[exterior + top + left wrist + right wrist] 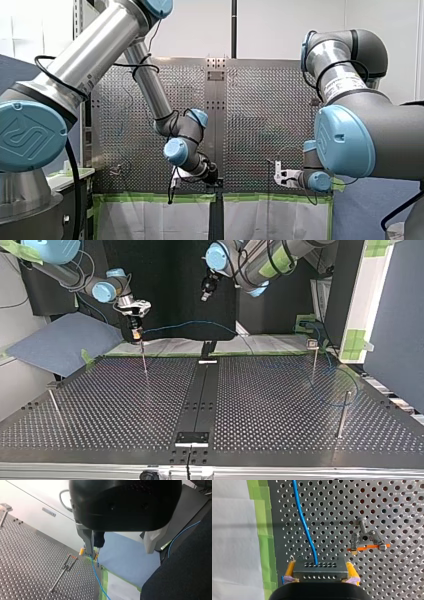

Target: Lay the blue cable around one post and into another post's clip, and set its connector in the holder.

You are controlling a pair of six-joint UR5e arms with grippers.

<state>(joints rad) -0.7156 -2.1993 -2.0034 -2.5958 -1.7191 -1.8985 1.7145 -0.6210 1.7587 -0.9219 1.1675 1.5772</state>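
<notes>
- Right gripper (320, 573): yellow pads clamped on the metal connector (317, 567). The blue cable (305, 525) runs ahead of it over the perforated table (402, 585).
- Clip post (364, 538): just beside the connector, no cable in its orange clip.
- Left gripper (206, 290): raised above the cable's span; open.
- Far post (314, 357): cable slack nearby, wrap unclear.
- Step, as judged: routing toward the clip. The next move calls for lowering a taut cable squarely into it.

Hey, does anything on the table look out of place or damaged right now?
Nothing looks damaged or spilled. The thin blue cable hangs slack in the air from the perforated metal connector block held in my right gripper.
</notes>
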